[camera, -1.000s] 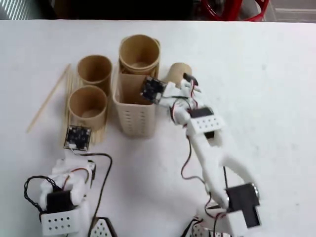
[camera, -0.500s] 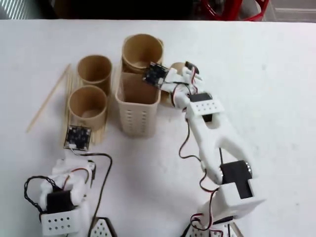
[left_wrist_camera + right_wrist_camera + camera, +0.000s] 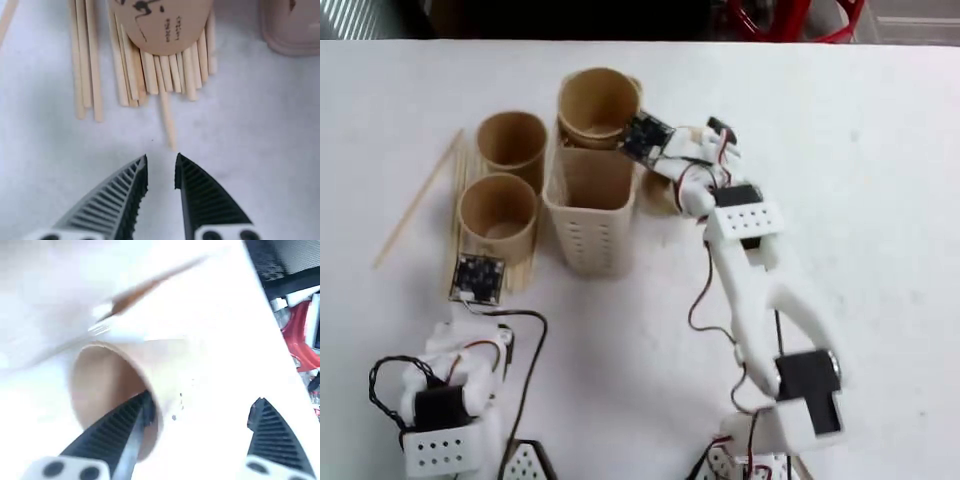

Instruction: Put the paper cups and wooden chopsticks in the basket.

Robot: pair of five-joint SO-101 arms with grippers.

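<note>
Lying farthest left on the white table (image 3: 880,200) is a single chopstick (image 3: 415,215), set on a slant and apart from the rest; next to it a row of chopsticks (image 3: 457,195) lies flat, with two paper cups standing upright, mouths up, the far cup (image 3: 512,140) behind and the near cup (image 3: 498,212) in front; in the left wrist view the near cup (image 3: 160,25) sits on top of the chopsticks (image 3: 125,75), whose ends fan out from under its base, one stick reaching closer to the claw than the others. The left gripper (image 3: 160,167) hangs over bare table just short of those stick ends; its two ribbed tips stand a narrow gap apart with nothing between them. Right of the cups stands the pale perforated basket (image 3: 590,235), upright, with stacked cups (image 3: 598,105) nested inside its far end and rising above the rim. Just beside the basket's right wall is the lone cup (image 3: 115,385), largely covered by the arm in the high view; the right gripper (image 3: 200,400) is at it with the claw spread wide, one finger (image 3: 125,425) reaching inside the cup's mouth, the other well clear outside the wall, so the paper is straddled rather than squeezed.
</note>
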